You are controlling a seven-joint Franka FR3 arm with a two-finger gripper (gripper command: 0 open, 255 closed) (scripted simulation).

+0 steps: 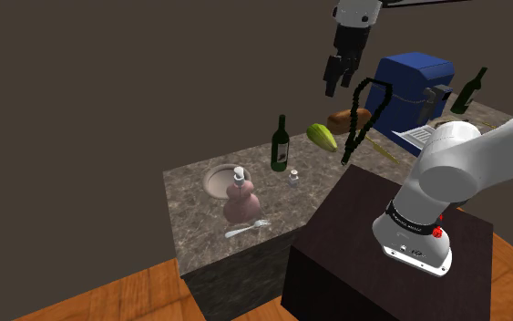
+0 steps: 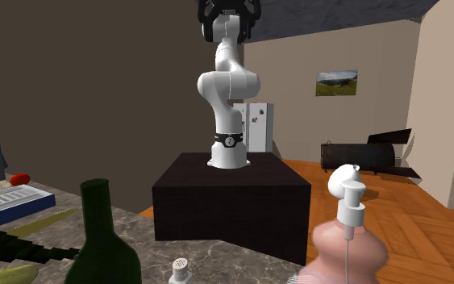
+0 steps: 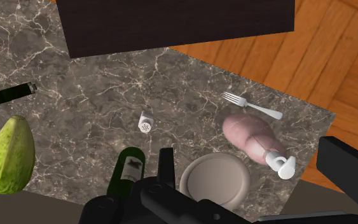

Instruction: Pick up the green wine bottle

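In the wrist view my claw (image 3: 250, 156) covers one end of the green wine bottle (image 3: 128, 170); I cannot tell which end. It also covers part of the round dish (image 3: 214, 181) just beside that bottle. Well apart from the bottle, the end of a black, looped strap-like thing is cut by the picture's edge. In the second exterior view the bottom edge cuts the wine bottle's body, the small shaker (image 2: 181, 270) beside it and the pink pump dispenser (image 2: 347, 242) beyond.

The shoulder view looks down from high beside the stand (image 1: 382, 246) across the marble countertop (image 1: 186, 205). The second exterior view sits low and close at the countertop's edge opposite the stand, facing the arm (image 2: 229, 85). The wrist view looks straight down from well above. All three share the green bottle (image 1: 280, 144) and pink dispenser (image 1: 241, 201).
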